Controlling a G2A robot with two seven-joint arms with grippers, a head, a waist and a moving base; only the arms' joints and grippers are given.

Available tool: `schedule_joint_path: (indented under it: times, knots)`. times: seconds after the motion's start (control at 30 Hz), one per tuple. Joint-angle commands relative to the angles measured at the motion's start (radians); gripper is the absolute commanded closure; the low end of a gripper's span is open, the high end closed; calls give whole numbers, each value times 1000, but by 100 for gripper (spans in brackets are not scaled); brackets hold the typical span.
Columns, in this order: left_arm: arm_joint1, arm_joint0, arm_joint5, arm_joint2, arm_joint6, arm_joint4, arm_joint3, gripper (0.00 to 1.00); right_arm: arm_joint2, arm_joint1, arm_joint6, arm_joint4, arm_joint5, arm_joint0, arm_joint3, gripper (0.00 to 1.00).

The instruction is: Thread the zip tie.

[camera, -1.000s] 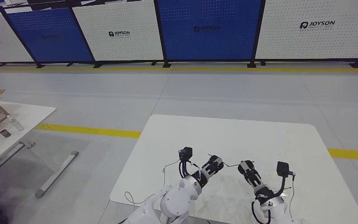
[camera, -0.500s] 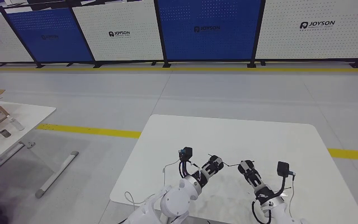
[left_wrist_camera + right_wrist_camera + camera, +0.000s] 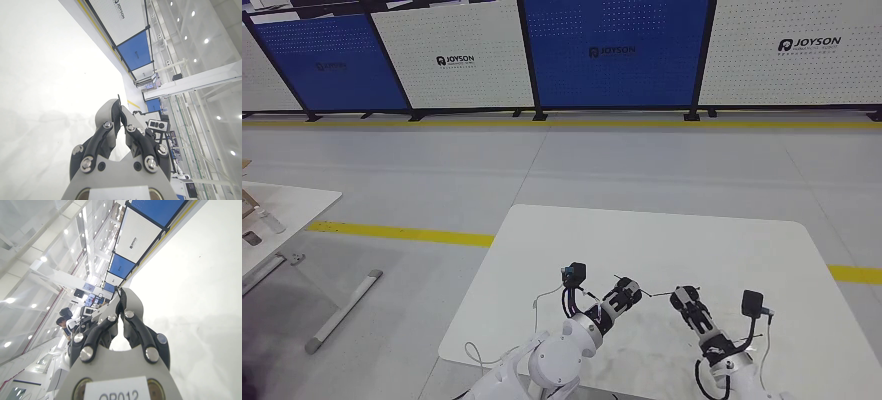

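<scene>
White worktop (image 3: 642, 230) ahead, screens (image 3: 617, 50) across the floor behind; above the worktop, left of its middle, the left gripper (image 3: 119, 106) is pinched together on a thin black strip, the tie (image 3: 657, 294); the tie runs as a fine line across to the right gripper (image 3: 120, 298), likewise clamped on it, a short end poking past the tips; pick-up seems done, both arms holding; no closed loop shows, so feeding tail through head appears still to do; which end is the head I cannot tell.
</scene>
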Motion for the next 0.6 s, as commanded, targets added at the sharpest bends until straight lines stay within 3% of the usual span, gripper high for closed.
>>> schedule_joint_path:
  times: [0.0, 0.57]
  knots:
    - [0, 0, 0, 0, 0, 0, 0, 100, -1, -1, 5, -3, 6, 2, -1, 100]
    - [0, 0, 0, 0, 0, 0, 0, 100, 12, -9, 28, -14, 26, -5, -14, 100]
